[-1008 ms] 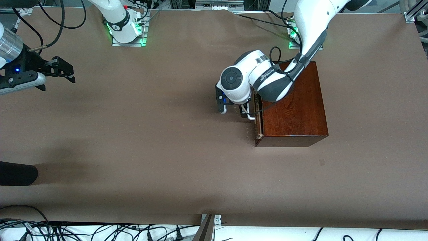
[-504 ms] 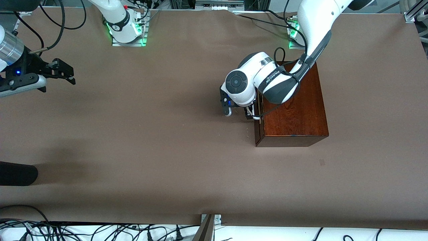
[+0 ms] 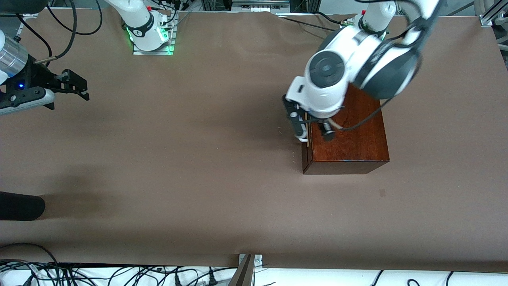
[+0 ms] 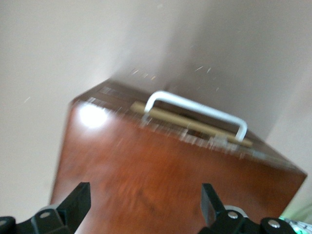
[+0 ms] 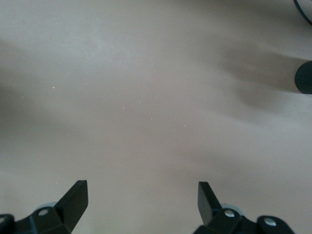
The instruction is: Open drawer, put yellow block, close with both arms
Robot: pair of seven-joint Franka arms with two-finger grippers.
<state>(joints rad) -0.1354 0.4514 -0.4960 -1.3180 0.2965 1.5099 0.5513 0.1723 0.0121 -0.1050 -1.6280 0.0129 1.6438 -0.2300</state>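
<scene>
1. Counter: brown sheet lying over the whole work surface; cables trailing along the edge nearest the front cam.
2. Dark mahogany box: sitting toward the left arm's end of the counter, just in front of that arm's base; glossy top catching a glare spot in the left wrist view.
3. Drawer: lying pushed in, its dark front sitting flush w/ the box face that is turned toward the right arm's end; white U-shaped handle standing out from that front, w/ a strip of pale wood showing beside it in the left wrist view.
4. Left gripper: hanging in the air over the box's top edge above the drawer front; fingers standing spread apart, holding nothing and touching neither handle nor box.
5. Right gripper: waiting over bare counter at the right arm's end, well apart from the box; fingers standing spread wide, holding nothing.
6. Yellow block: not showing in any view; its place cannot be told.
7. Dark rounded object: poking in at the counter's edge at the right arm's end, nearer the front cam than the right gripper's spot.
</scene>
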